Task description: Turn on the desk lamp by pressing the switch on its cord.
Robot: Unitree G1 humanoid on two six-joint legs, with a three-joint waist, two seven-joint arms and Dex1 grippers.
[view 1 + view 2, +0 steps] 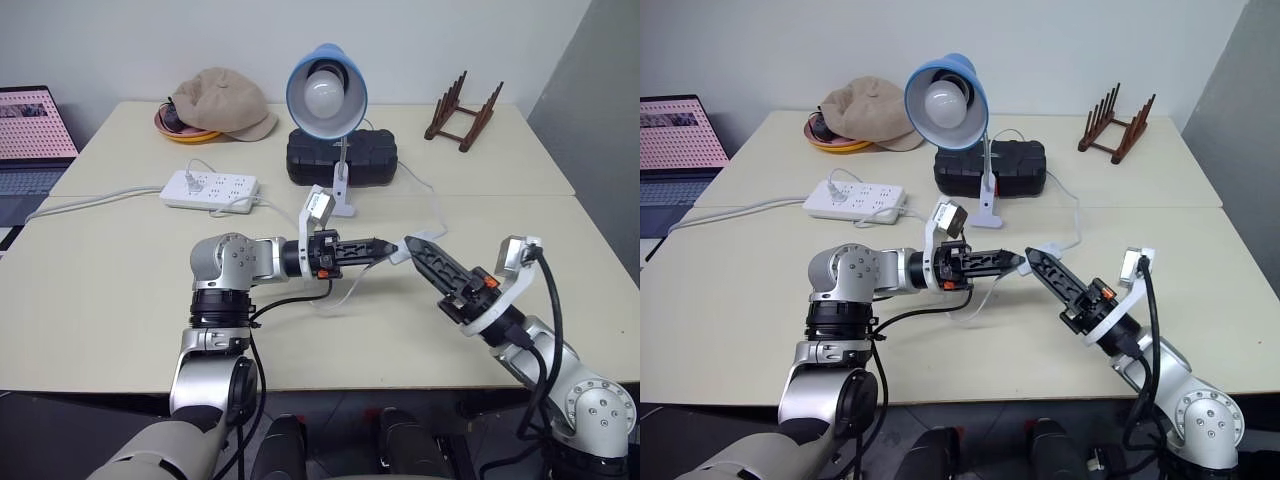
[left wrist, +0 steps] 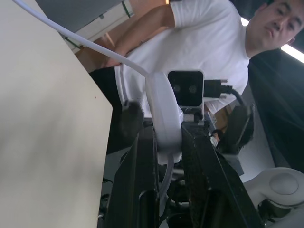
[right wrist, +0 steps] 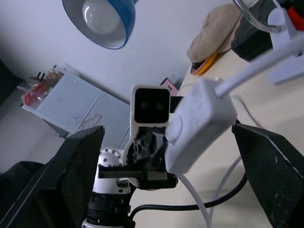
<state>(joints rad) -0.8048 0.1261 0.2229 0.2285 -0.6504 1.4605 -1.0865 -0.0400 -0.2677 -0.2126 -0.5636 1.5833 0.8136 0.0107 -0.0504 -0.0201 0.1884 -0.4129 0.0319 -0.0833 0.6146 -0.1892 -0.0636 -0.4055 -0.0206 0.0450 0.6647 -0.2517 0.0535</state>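
Note:
The desk lamp [image 1: 327, 90] with its light-blue shade stands clipped at the table's middle back, its bulb looking unlit. Its thin white cord [image 1: 437, 215] runs down to the front of the table. My left gripper [image 1: 383, 245] points right, held above the table, and is shut on the small white switch [image 2: 164, 114]. My right gripper [image 1: 412, 244] points toward it from the right, tip to tip. In the right wrist view the switch [image 3: 199, 126] sits between that gripper's two spread fingers [image 3: 71, 175], which stand open and apart from it.
A white power strip [image 1: 210, 189] lies at the left back, a black case [image 1: 341, 158] behind the lamp. A beige cap [image 1: 220, 103] and a wooden rack [image 1: 463, 115] sit at the far edge. A laptop [image 1: 30, 130] is at far left. A person [image 2: 209, 42] is on my side of the table.

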